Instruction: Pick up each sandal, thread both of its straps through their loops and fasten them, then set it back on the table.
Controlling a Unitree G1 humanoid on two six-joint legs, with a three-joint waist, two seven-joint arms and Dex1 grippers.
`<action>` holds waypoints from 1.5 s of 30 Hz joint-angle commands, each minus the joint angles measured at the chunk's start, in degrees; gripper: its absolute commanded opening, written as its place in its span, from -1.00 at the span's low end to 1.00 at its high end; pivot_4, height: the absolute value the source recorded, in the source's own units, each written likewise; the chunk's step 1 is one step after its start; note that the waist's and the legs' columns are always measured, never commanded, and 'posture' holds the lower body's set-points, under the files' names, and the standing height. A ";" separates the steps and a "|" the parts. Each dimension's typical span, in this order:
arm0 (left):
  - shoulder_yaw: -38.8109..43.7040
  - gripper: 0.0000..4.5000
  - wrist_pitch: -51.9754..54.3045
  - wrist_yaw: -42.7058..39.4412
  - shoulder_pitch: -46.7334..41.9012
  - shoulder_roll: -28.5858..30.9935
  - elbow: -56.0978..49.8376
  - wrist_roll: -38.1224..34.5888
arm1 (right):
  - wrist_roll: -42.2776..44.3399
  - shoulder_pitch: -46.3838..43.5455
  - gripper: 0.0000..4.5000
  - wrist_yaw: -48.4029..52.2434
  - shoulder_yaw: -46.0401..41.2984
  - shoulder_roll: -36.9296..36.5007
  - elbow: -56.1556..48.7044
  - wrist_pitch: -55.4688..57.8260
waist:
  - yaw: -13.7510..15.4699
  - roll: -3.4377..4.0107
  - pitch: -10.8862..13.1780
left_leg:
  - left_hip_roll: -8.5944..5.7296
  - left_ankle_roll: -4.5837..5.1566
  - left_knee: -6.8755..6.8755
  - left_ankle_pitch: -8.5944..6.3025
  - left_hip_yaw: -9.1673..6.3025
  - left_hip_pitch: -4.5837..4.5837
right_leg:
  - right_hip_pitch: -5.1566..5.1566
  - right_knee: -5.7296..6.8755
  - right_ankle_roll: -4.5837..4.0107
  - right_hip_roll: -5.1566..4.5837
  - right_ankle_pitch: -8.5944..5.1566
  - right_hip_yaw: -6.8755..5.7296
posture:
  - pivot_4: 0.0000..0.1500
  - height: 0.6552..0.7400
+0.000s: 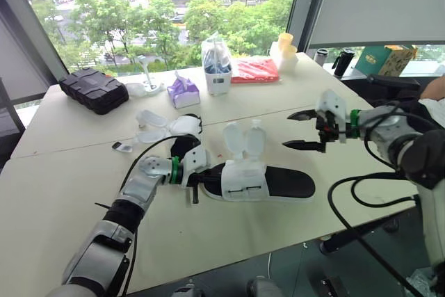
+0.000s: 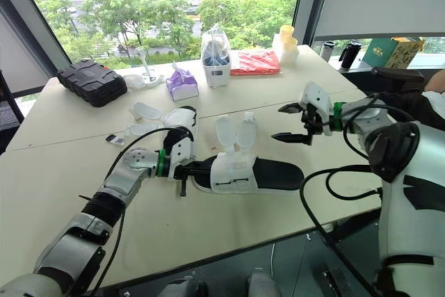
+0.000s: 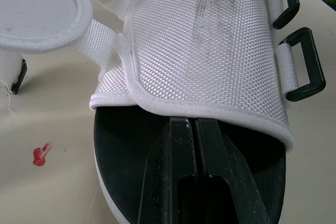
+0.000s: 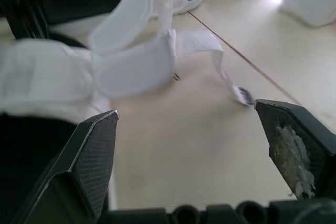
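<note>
A sandal (image 1: 278,184) with a black sole and white mesh upper lies flat on the table, toe toward my left arm. Its two white straps (image 1: 243,140) stand open, sticking up on the far side. Its black loops (image 3: 302,64) hang empty on the upper's near side. My left gripper (image 1: 208,179) is shut, its fingers (image 3: 210,177) lying on the footbed at the toe opening, tips at the upper's edge. My right gripper (image 1: 295,130) hovers open in the air to the right of the straps, holding nothing. A second sandal (image 1: 184,126) lies behind, with its straps also open.
On the far table stand a black case (image 1: 94,90), a purple tissue pack (image 1: 183,92), a white container (image 1: 217,67), a red packet (image 1: 254,69) and stacked cups (image 1: 285,50). The table's front edge (image 1: 292,238) runs close below the near sandal.
</note>
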 commanded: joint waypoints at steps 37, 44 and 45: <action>1.19 -0.99 2.02 1.24 0.97 -1.77 -3.81 1.11 | 41.41 -2.69 1.00 -12.13 -1.96 15.37 -24.96 64.88 | 1.11 0.06 -0.05 | -0.09 -0.08 0.22 -0.01 -0.02 -0.89 | -1.09 0.60 0.07 0.00 0.06 0.00 | 1.00 1.00; 1.16 -1.00 1.78 1.15 0.91 -1.88 -3.56 1.12 | 49.24 8.52 -0.02 -14.46 0.22 19.35 -56.38 81.67 | 1.39 0.05 -0.06 | -0.09 -0.07 0.26 -0.01 -0.03 -0.93 | -1.14 0.67 0.08 -0.01 0.06 -0.01 | 1.00 1.00; 1.18 -1.00 1.75 1.15 0.89 -1.89 -3.51 1.13 | 50.89 10.87 -0.27 -15.46 0.38 20.09 -62.56 84.70 | 1.45 0.05 -0.06 | -0.09 -0.07 0.28 -0.01 -0.03 -0.95 | -1.17 0.69 0.08 -0.01 0.06 -0.01 | 1.00 1.00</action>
